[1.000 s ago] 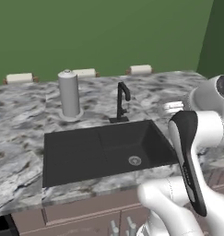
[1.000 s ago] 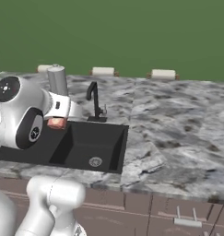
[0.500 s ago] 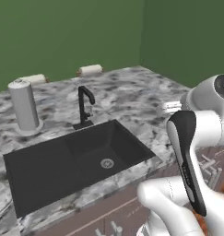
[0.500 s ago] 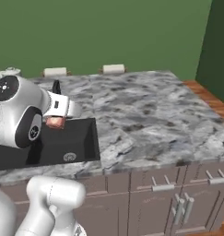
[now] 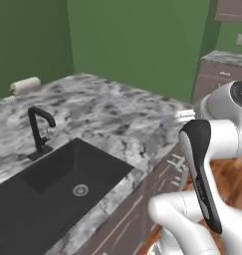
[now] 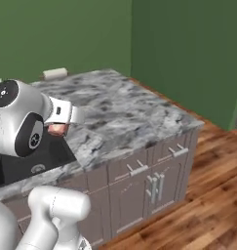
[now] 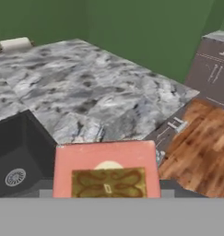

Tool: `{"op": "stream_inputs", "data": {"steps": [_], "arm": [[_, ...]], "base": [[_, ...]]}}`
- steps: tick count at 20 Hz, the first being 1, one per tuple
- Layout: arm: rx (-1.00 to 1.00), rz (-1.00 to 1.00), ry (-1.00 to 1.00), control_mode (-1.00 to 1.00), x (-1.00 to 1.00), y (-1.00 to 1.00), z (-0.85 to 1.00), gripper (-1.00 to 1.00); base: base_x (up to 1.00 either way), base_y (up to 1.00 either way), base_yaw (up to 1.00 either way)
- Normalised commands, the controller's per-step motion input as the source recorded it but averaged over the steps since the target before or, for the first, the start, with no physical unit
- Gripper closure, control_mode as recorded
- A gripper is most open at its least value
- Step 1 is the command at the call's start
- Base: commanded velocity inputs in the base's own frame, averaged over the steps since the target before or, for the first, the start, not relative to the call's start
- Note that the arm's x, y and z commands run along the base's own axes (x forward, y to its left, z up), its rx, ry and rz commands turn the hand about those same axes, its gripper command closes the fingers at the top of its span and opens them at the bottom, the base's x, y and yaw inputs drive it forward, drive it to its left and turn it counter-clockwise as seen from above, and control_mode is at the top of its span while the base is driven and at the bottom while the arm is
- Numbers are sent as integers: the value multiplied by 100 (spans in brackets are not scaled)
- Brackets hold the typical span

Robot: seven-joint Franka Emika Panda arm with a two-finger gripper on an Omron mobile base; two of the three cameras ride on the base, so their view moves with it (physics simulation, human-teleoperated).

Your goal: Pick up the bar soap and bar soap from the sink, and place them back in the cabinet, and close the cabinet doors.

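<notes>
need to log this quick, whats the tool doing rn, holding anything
Tool: shut on a bar soap, carried above the edge of the sink.

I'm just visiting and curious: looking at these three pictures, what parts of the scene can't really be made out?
- Gripper fingers: in the hand view the bar soap covers them; open or shut can't be told.
- Sink: left base view's edge crops its near end; in the right base view the arm hides most of it.
- Bar soap in the right base view: a small reddish sliver, half behind the arm.
</notes>
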Motion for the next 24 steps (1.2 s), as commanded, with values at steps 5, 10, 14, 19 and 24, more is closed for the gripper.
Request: {"op": "stream_inputs", "data": {"steps": [5, 10, 14, 19, 24], "arm": [[0, 0, 0, 100, 0, 0, 0, 100], [0, 0, 0, 100, 0, 0, 0, 100], [0, 0, 0, 100, 0, 0, 0, 100], [0, 0, 0, 100, 0, 0, 0, 100], [0, 0, 0, 100, 0, 0, 0, 100]], "base": [[2, -8, -66], [3, -7, -66], [0, -14, -63], [17, -13, -55], [81, 0, -32]]}}
